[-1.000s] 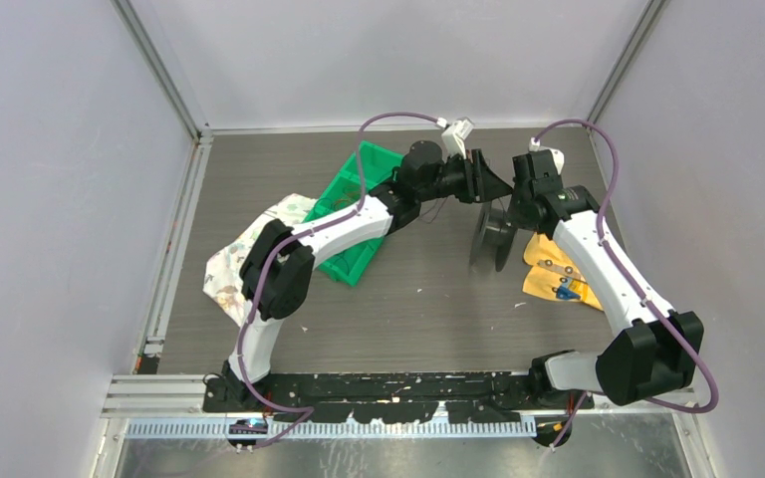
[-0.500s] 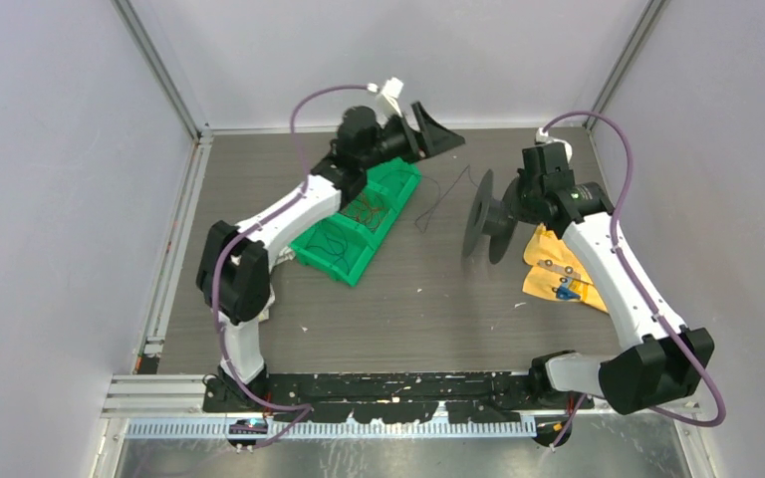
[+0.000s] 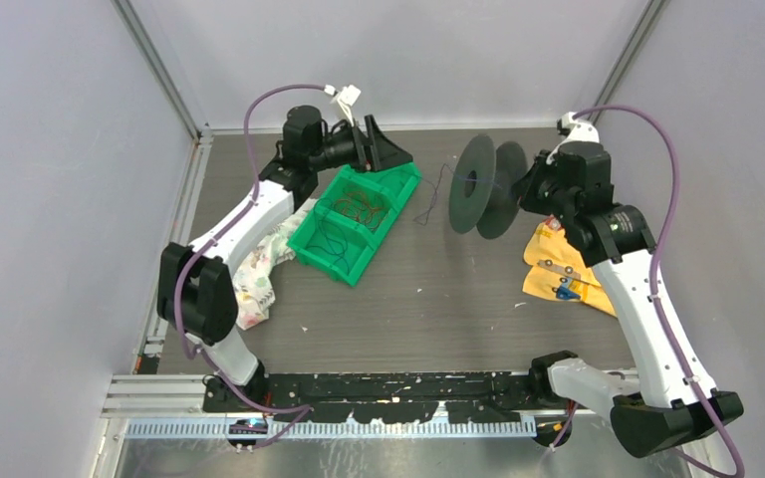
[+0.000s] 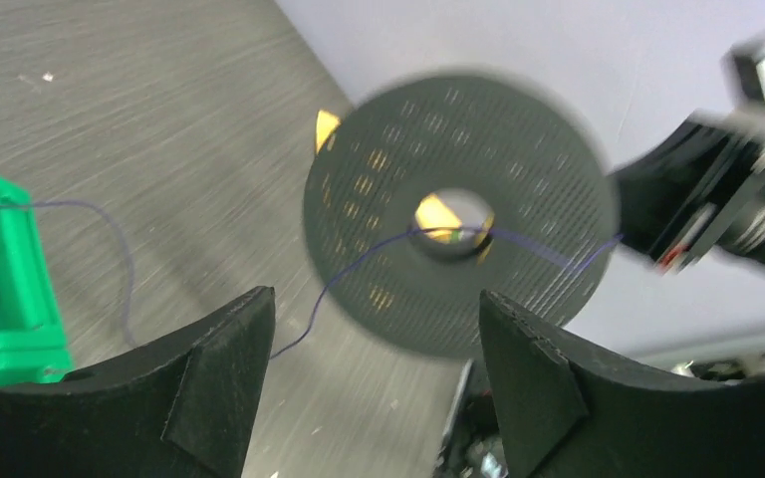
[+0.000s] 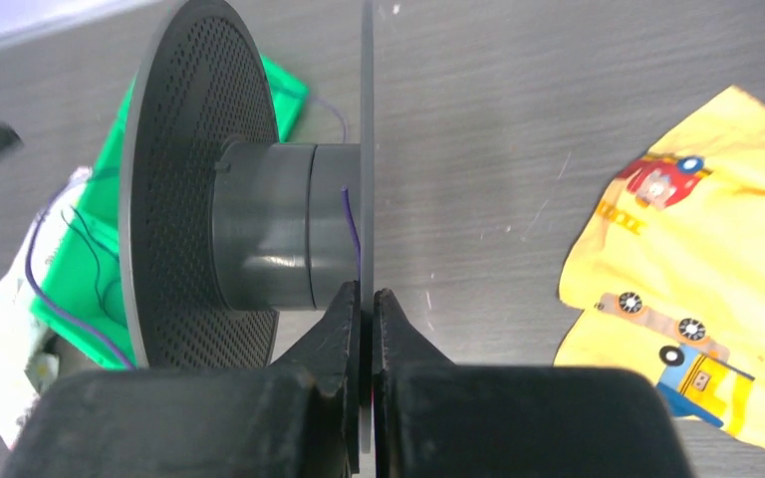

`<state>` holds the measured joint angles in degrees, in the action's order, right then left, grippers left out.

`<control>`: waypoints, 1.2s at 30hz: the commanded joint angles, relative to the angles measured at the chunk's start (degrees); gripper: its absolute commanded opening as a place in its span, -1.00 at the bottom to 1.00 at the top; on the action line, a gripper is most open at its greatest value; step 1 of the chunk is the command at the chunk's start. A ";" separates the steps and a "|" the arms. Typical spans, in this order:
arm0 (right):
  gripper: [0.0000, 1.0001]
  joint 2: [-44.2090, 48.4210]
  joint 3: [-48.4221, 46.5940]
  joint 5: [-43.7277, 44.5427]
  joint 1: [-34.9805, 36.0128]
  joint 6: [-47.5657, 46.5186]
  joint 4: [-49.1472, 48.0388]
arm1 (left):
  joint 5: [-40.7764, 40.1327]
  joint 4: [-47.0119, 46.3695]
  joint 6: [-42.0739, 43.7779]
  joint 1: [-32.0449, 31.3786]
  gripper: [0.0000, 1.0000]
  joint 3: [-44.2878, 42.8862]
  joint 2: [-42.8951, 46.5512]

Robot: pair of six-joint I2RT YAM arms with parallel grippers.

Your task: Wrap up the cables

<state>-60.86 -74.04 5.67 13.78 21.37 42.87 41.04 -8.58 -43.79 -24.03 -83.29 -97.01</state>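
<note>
My right gripper (image 3: 521,187) is shut on the near flange of the black two-flanged spool (image 3: 478,187) and holds it on edge above the table; the right wrist view shows its jaws (image 5: 367,299) pinching that thin flange beside the grey hub (image 5: 269,229). A thin dark cable (image 3: 428,204) runs from the green bin (image 3: 354,224) to the spool, with one turn on the hub (image 5: 352,234). More thin cables (image 3: 359,206) lie in the bin. My left gripper (image 3: 383,149) is open and empty over the bin's far end, facing the spool (image 4: 458,214) and the cable (image 4: 349,279).
A yellow printed cloth (image 3: 558,274) lies at the right, under my right arm, and shows in the right wrist view (image 5: 697,279). A floral cloth (image 3: 259,269) lies left of the bin. Grey walls enclose the table on three sides.
My left arm has swung left and back, from beside the spool to over the bin's far end. My right arm has lifted the spool nearly straight up.
</note>
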 commanded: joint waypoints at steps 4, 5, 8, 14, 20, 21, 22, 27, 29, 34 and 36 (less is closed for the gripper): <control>-0.99 -1.71 -16.28 7.51 0.28 2.19 -3.44 | -9.44 2.65 18.54 -1.52 0.53 10.81 8.81; -0.99 -1.75 -17.60 7.45 0.28 2.12 -3.56 | -11.96 0.92 18.87 -1.88 0.54 12.43 9.17; -0.99 -1.18 -20.72 7.68 0.28 1.42 -3.98 | -15.75 -2.67 17.90 -2.68 0.54 15.18 7.86; -0.99 -0.55 -32.00 13.71 0.28 -2.90 1.77 | -16.04 3.85 26.95 -6.47 0.55 12.63 4.63; -0.99 -1.88 -40.60 17.99 0.28 -5.95 6.76 | -14.88 -8.02 41.02 -10.37 0.58 19.86 5.24; -0.99 -1.83 -40.57 18.62 0.27 -6.28 6.86 | -14.52 -10.95 42.66 -10.82 0.62 21.55 5.53; -0.99 -1.70 -40.38 19.19 0.27 -6.36 6.95 | -14.08 -12.78 44.17 -11.11 0.64 22.65 5.40; -0.99 -1.92 -38.41 18.47 0.27 -5.57 7.26 | -13.88 -8.16 53.25 -13.63 0.67 22.23 3.91; -0.99 -2.06 -37.47 18.65 0.23 -5.44 7.47 | -14.26 -7.50 54.92 -14.82 0.68 22.34 3.52; -0.99 -2.06 -36.30 18.46 0.28 -5.51 7.23 | -14.34 -7.42 54.97 -16.80 0.69 22.00 2.35; -0.99 -2.44 -36.75 18.08 0.28 -5.29 7.60 | -14.29 -7.46 54.99 -17.45 0.69 21.84 1.90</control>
<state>-63.44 -109.62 23.49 13.82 15.77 55.59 26.57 -13.72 8.36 -40.25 -59.99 -94.11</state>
